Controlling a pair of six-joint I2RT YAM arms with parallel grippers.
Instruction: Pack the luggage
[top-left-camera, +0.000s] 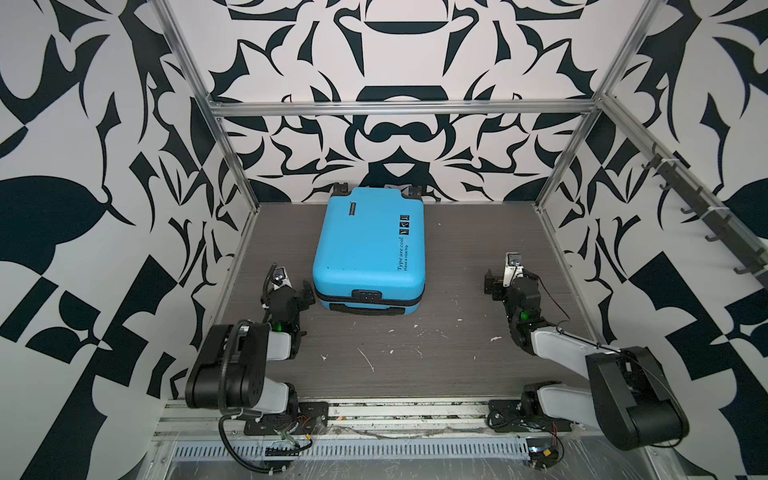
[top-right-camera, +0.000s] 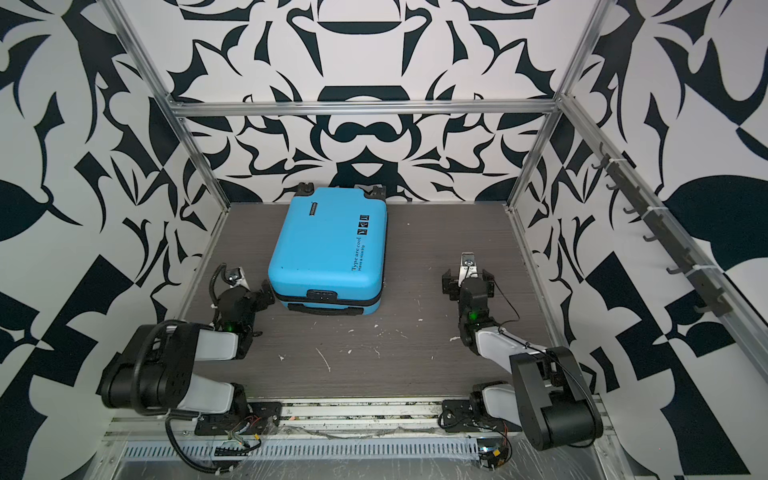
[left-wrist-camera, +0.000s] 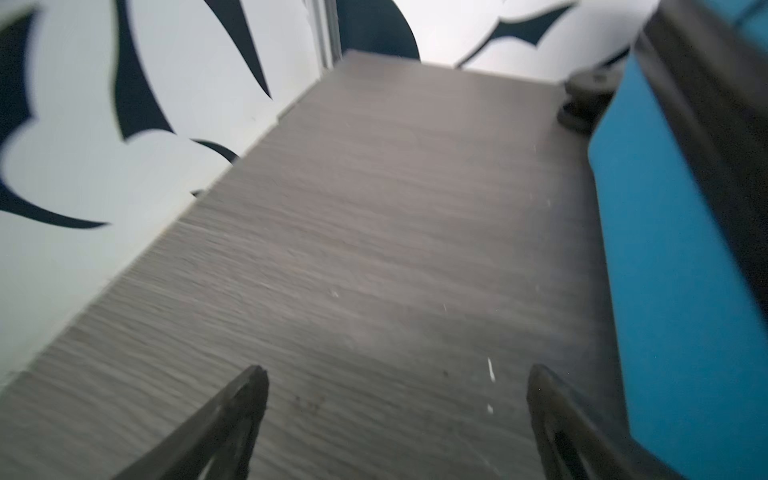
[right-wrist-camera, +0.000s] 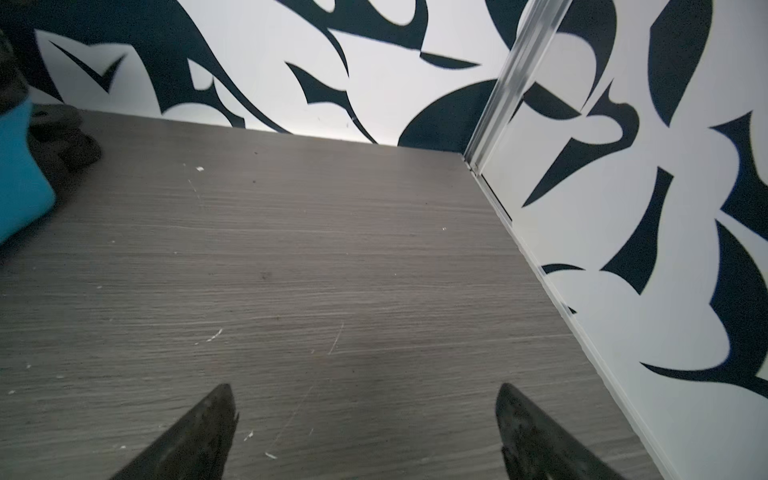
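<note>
The luggage (top-left-camera: 368, 249) (top-right-camera: 328, 249) is a bright blue hard-shell suitcase. It lies flat and closed at the middle back of the table, black handle toward the front and wheels toward the back wall. My left gripper (top-left-camera: 291, 291) (left-wrist-camera: 397, 370) stands open and empty just beside the suitcase's front left corner. The blue shell (left-wrist-camera: 665, 249) runs close along one of its fingers, and that view is blurred. My right gripper (top-left-camera: 513, 282) (right-wrist-camera: 365, 388) is open and empty over bare table, well to the right of the suitcase, whose corner (right-wrist-camera: 16, 166) shows at that view's edge.
The grey wood-grain table (top-left-camera: 457, 249) carries small white flecks near the front. Black-and-white patterned walls and aluminium frame posts (top-left-camera: 561, 166) close it in on three sides. A rail of black hooks (top-left-camera: 706, 216) runs along the right wall.
</note>
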